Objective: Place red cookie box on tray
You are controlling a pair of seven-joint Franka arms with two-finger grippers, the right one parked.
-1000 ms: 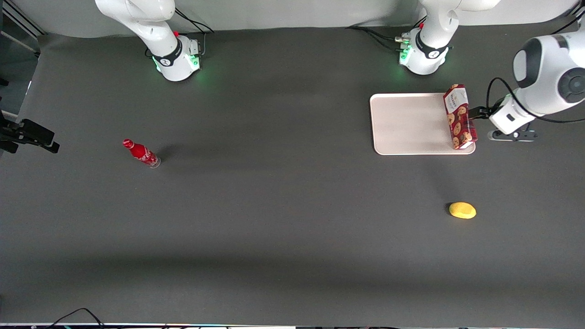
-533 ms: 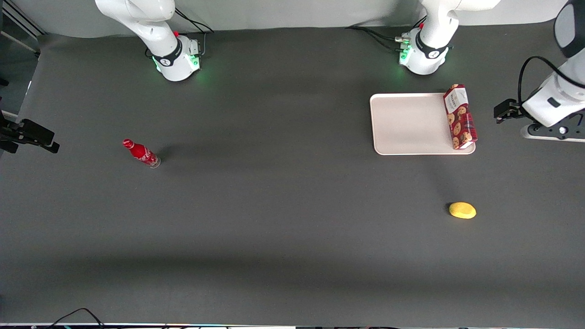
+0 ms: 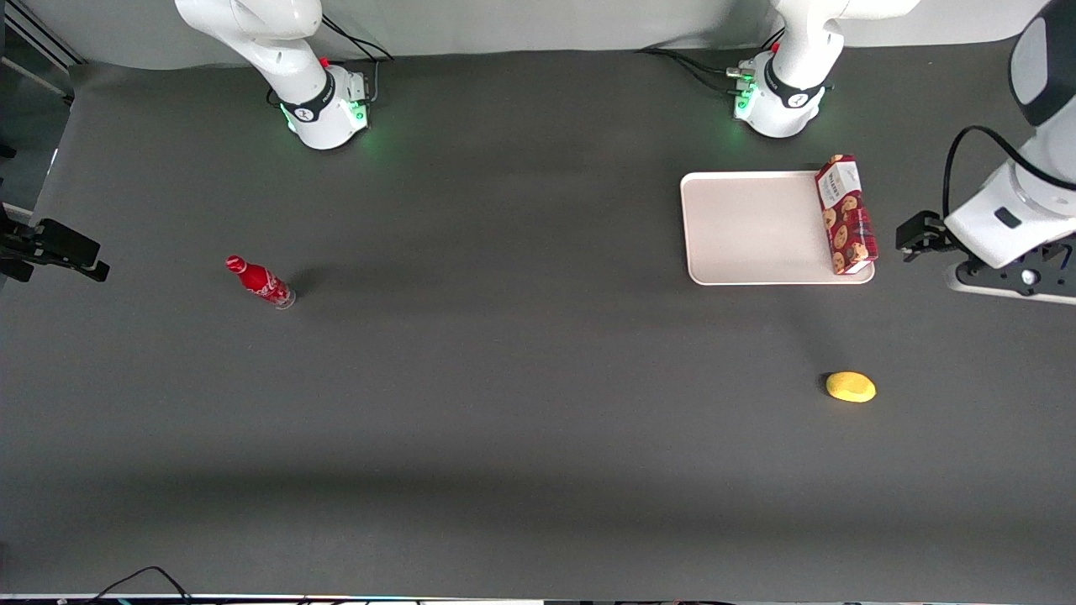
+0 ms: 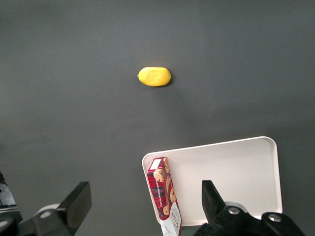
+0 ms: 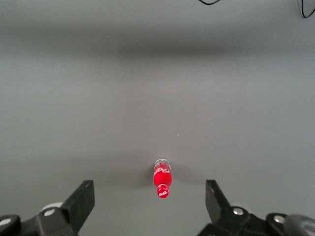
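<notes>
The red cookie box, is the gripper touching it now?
Apart. In the front view, bare table shows between the open gripper and the red cookie box, which stands on the tray.

- The red cookie box (image 3: 846, 215) is dark red, with a white patch at one end and brown cookies with dark chips.
- The tray (image 3: 756, 227) is plain white (a bit pinkish from the front).
- The gripper (image 4: 145, 209), raised well above the table beside the tray, is black on a white arm.
- The table (image 3: 504, 403) is dark grey.
- The lemon-like thing (image 3: 851, 386) is yellow.
- The small bottle (image 3: 260, 282) is red with white writing.
</notes>
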